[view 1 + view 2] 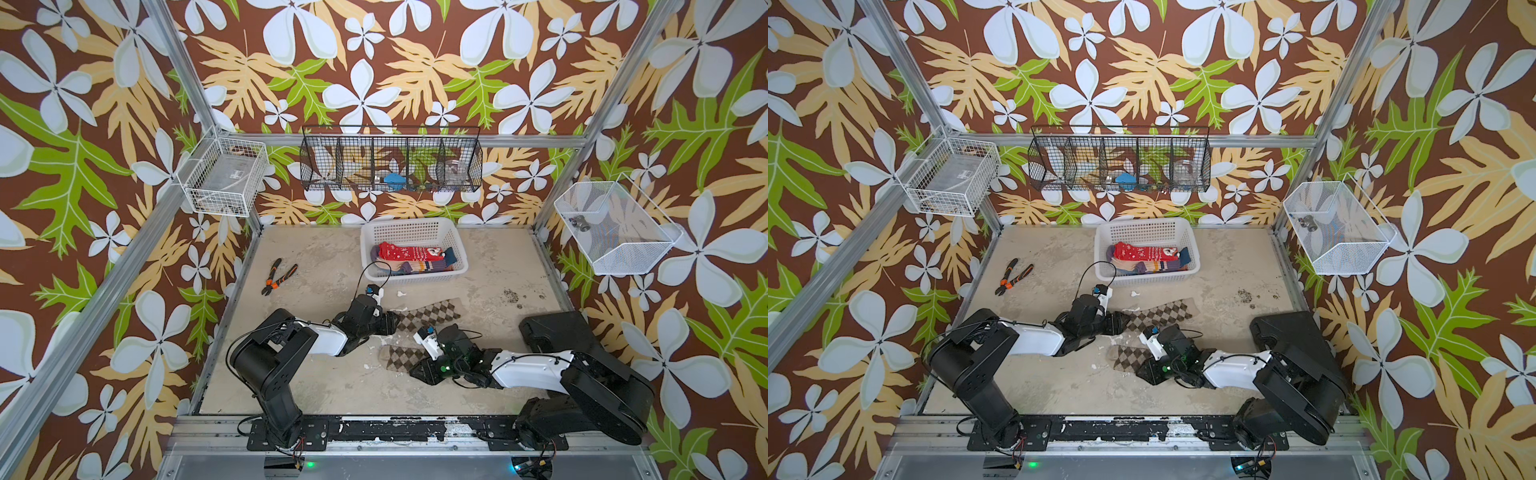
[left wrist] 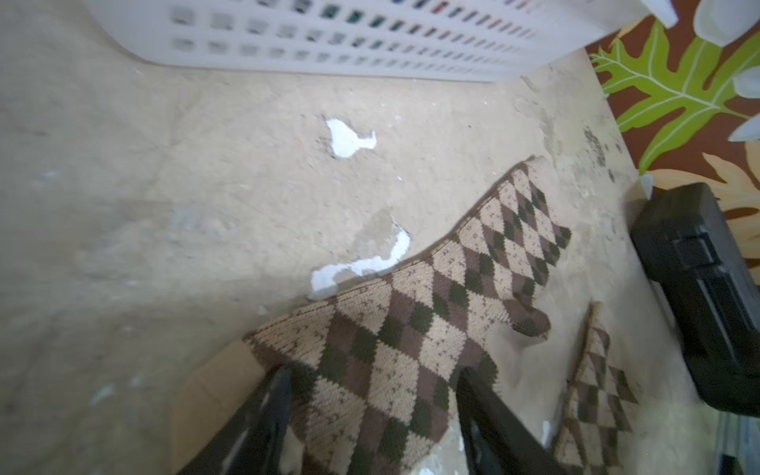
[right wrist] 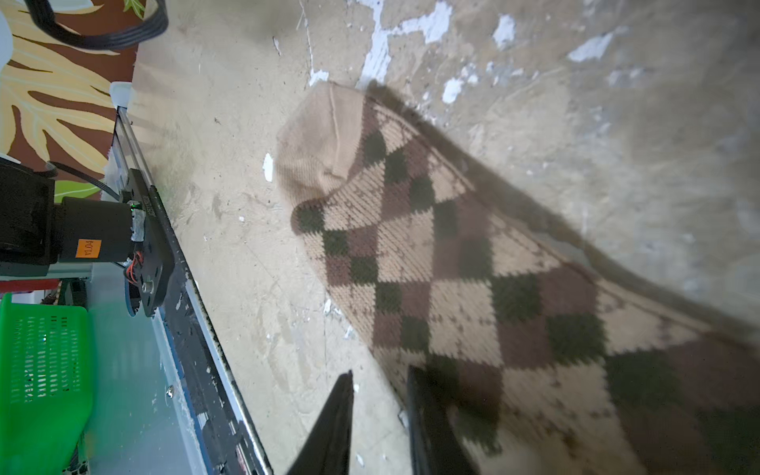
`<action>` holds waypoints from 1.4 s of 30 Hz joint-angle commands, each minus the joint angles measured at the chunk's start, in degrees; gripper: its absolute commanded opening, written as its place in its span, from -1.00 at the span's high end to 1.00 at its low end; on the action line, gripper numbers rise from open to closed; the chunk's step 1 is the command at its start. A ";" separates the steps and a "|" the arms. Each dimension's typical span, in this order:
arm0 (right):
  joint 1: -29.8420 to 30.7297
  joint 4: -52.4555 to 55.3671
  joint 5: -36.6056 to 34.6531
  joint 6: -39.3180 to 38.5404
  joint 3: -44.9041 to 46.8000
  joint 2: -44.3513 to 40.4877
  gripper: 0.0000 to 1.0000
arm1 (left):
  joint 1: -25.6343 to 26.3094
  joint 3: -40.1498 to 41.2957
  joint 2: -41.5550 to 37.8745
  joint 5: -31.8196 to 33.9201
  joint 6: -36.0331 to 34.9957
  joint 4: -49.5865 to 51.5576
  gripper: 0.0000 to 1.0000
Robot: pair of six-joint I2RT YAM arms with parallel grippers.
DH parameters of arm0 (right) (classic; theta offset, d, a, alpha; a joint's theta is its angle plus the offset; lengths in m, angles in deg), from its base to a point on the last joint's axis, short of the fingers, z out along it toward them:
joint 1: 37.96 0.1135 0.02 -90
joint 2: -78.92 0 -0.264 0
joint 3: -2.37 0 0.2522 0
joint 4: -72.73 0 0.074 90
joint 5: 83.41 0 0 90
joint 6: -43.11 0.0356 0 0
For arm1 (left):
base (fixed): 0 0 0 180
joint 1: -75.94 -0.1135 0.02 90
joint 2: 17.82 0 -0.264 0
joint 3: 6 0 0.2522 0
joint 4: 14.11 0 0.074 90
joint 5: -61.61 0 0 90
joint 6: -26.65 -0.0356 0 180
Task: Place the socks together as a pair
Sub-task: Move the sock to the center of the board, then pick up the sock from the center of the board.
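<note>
Seeing orange-handled pliers (image 1: 272,283) on left of worn beige tabletop (image 1: 316,374), well apart from white plastic basket (image 1: 415,277) at back centre. Noting black wire rack (image 1: 357,166) on back wall, with blue item (image 1: 394,180) and glass jar (image 1: 455,168) in separate compartments. Also left-wall wire basket (image 1: 224,178), right-wall mesh basket (image 1: 615,241), and black case (image 1: 552,332) at right edge.

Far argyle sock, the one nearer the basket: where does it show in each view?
Both top views: far sock lies mid-table, before the basket.
Left wrist: the sock fills the foreground.
Right wrist: not in it.
Shared landmark: near sock, in all four views.
</note>
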 commanded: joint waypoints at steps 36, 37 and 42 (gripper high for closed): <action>-27.78 14.41 -11.35 -4.74 5.20 -22.71 0.04 | 2.64 18.95 -38.89 5.48 4.79 24.69 -0.42; -27.75 14.07 -12.26 -4.62 5.73 -22.58 0.05 | 3.62 19.21 -38.48 5.72 4.87 24.21 -0.42; -27.75 13.48 -12.33 -4.30 6.46 -20.93 0.05 | 5.58 20.70 -34.85 5.78 5.87 21.41 -0.34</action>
